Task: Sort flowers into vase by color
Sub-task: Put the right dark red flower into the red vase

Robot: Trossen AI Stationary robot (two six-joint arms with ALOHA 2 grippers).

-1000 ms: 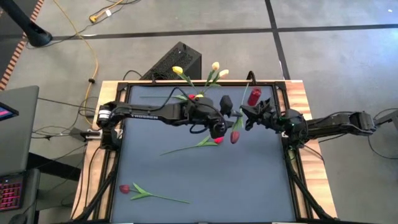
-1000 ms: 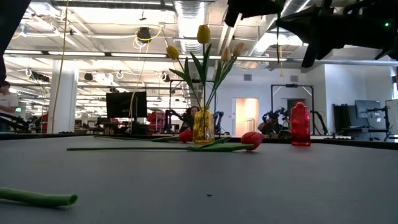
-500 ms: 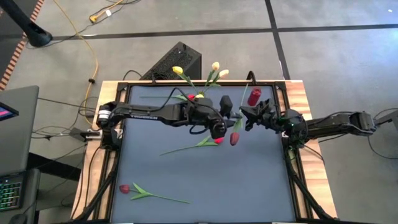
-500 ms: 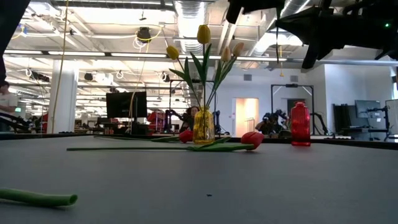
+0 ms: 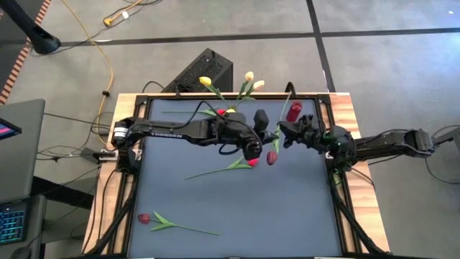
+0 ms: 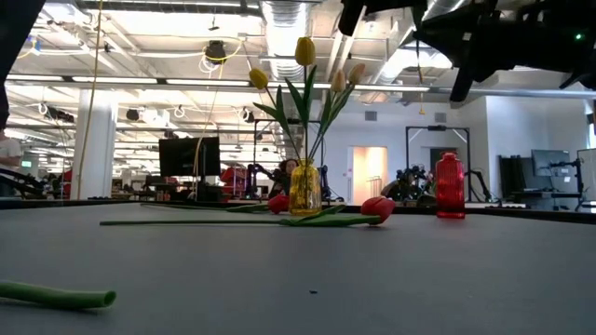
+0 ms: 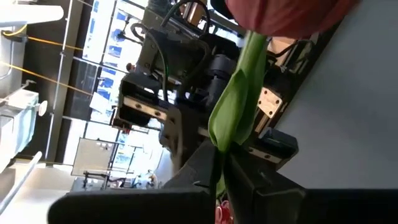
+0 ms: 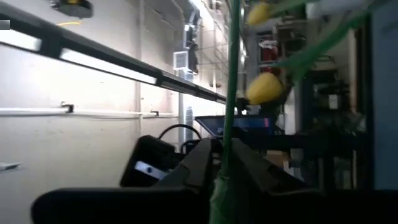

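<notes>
A red tulip, head (image 5: 272, 158) and long green stem (image 5: 286, 108), hangs in the air between my two grippers. My left gripper (image 5: 264, 141) is shut on its stem close to the head (image 7: 280, 15). My right gripper (image 5: 284, 133) stands open farther along the stem (image 8: 231, 74), one finger on either side. A yellow vase (image 6: 304, 189) with yellow and cream tulips (image 5: 249, 76) stands at the far edge, and a red vase (image 5: 293, 111) stands to its right. Red tulips lie at mid-table (image 5: 251, 163) and near left (image 5: 144, 218). My left gripper pinches the held tulip's stem where a leaf wraps it (image 7: 219, 155), a short way below the head, between its two fingers. The fingers come about level from the table's left and lie across the stem. The tulip is clear of the table, head toward the near side.
Another red tulip head (image 5: 221, 112) lies beside the yellow vase, its stem (image 5: 172, 111) along the far edge. The near right of the grey table top (image 5: 287, 216) is bare. A laptop (image 5: 14, 151) sits off the table's left side.
The held tulip has kept its place in the air between the two grippers, and both arms have stayed where they were.
</notes>
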